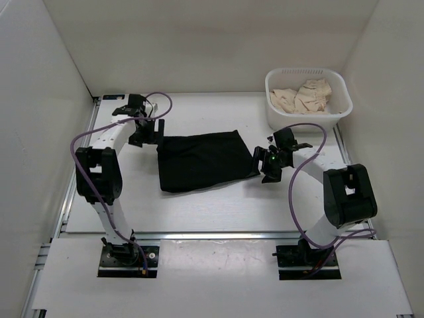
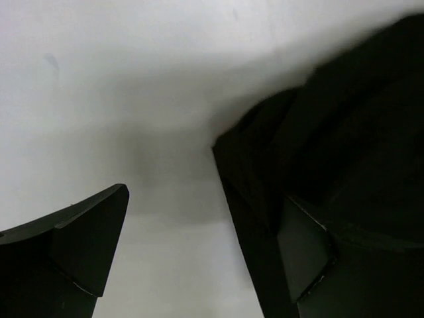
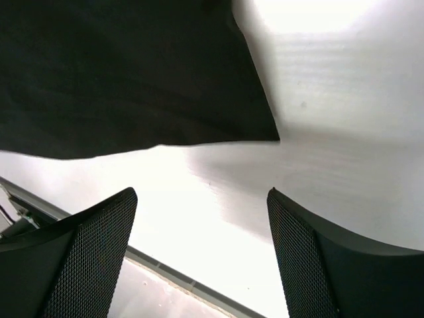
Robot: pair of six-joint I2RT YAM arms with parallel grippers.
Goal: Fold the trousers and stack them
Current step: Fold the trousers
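The black trousers (image 1: 205, 159) lie folded into a flat rectangle in the middle of the table. My left gripper (image 1: 151, 136) is open at their far-left corner. In the left wrist view the gripper (image 2: 205, 245) straddles the cloth's edge, with its right finger (image 2: 305, 255) over the black trousers (image 2: 344, 132) and its left finger over bare table. My right gripper (image 1: 264, 169) is open and empty just off the right edge. In the right wrist view the gripper (image 3: 202, 225) is over bare table, with a corner of the trousers (image 3: 132, 73) ahead of the fingertips.
A white basket (image 1: 341, 89) holding crumpled cream cloth (image 1: 305, 96) stands at the back right. White walls close in the table on the left, back and right. The table's metal front rail (image 3: 165, 271) shows below my right gripper.
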